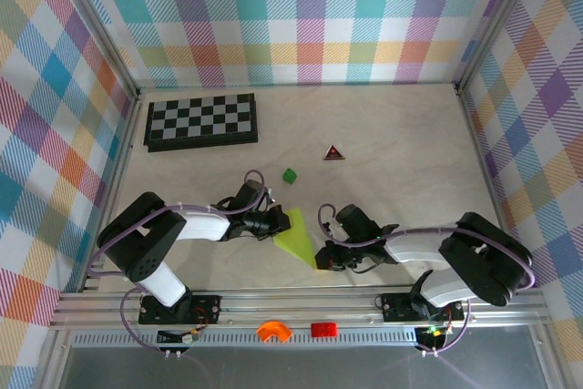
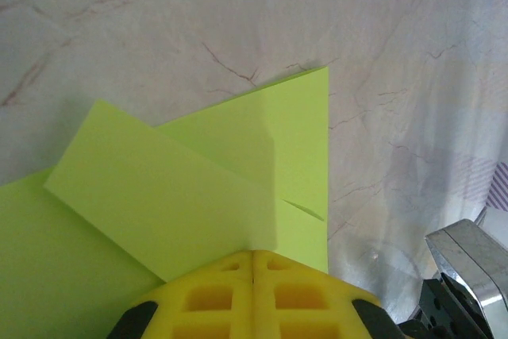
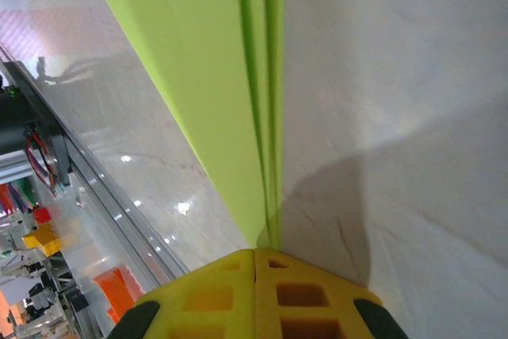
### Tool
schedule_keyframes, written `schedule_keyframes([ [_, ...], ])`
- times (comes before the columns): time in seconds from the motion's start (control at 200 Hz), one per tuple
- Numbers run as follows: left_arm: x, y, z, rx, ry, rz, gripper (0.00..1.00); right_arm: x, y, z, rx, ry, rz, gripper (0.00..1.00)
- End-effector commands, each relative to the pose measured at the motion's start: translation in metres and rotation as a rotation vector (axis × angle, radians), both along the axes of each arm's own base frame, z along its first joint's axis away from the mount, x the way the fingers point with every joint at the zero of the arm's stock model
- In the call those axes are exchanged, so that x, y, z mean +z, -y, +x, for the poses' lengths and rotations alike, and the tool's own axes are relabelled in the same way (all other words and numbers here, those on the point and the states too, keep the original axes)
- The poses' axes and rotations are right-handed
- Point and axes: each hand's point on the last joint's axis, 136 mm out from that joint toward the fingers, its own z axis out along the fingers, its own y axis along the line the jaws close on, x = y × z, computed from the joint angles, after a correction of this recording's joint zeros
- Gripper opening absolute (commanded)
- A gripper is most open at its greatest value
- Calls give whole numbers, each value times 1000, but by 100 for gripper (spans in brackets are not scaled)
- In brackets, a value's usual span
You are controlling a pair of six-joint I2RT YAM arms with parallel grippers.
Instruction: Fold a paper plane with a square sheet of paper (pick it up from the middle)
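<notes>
The left gripper (image 1: 273, 224) was clenched, with its yellow fingers (image 2: 214, 295) pressed together. Their tips met the near edge of the paper plane (image 1: 296, 236), which the left wrist view showed face-on rather than between the jaws. The right gripper (image 1: 321, 257) was clenched too. In the right wrist view the folded edge of the paper plane (image 3: 206, 61) ran straight into the seam of its yellow fingers (image 3: 302, 295), so it looked to be pinching the fold.

The paper plane (image 2: 198, 188) was lime yellow-green and lay between the two grippers at the near middle of the table (image 1: 410, 152). One flap was folded over another and a sharp corner pointed away from the left fingers.

The table was pale with faint veins and glossy near the front rail (image 1: 301, 302). Farther out sat a small green block (image 1: 290, 175), just beyond the left gripper, and a dark triangle (image 1: 334, 153) with a red mark. A black-and-grey chessboard (image 1: 201, 122) lay at the far left. An orange piece (image 1: 272, 331) and a red piece (image 1: 322, 329) sat below the rail. Walls (image 1: 310, 15) of pastel check cloth closed in the table on three sides.

The left arm (image 1: 196, 225) rose from its base, bent at the elbow and lay low, reaching rightward. The right arm (image 1: 410, 245) mirrored it and reached leftward, so the two wrists faced each other across the paper.
</notes>
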Motion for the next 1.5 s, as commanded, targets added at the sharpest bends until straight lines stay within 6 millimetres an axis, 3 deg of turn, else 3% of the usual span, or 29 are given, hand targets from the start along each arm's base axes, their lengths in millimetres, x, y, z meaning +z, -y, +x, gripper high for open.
schedule_keyframes([
  [0.0, -44, -42, -15, 82, -103, 202, 0, -16, 28, -21, 12, -61, -132, 5],
  [0.14, -39, -40, -14, 89, -102, 187, 0, 7, 22, -10, -25, -20, -107, 10],
  [0.29, -31, -37, -12, 117, -113, 154, 0, 23, 14, 3, -144, -38, -65, 37],
  [0.445, -27, -35, -13, 143, -132, 128, 0, 29, 8, 7, -216, -86, -21, 46],
  [0.655, -25, -31, -15, 155, -158, 92, 0, 29, 0, 7, -226, -126, 15, 45],
  [0.97, -26, -25, -15, 160, -182, 54, 0, 13, -5, 9, -246, -177, -9, 44],
  [1.25, -24, -24, -16, 157, -185, 44, 0, 14, -19, 19, -244, -174, 29, 40],
  [1.4, -23, -25, -15, 164, -184, 45, 0, 21, -21, 20, -225, -155, 28, 41],
  [1.495, -22, -24, -14, 170, -183, 44, 0, 16, -12, 19, -231, -148, -54, 41],
])
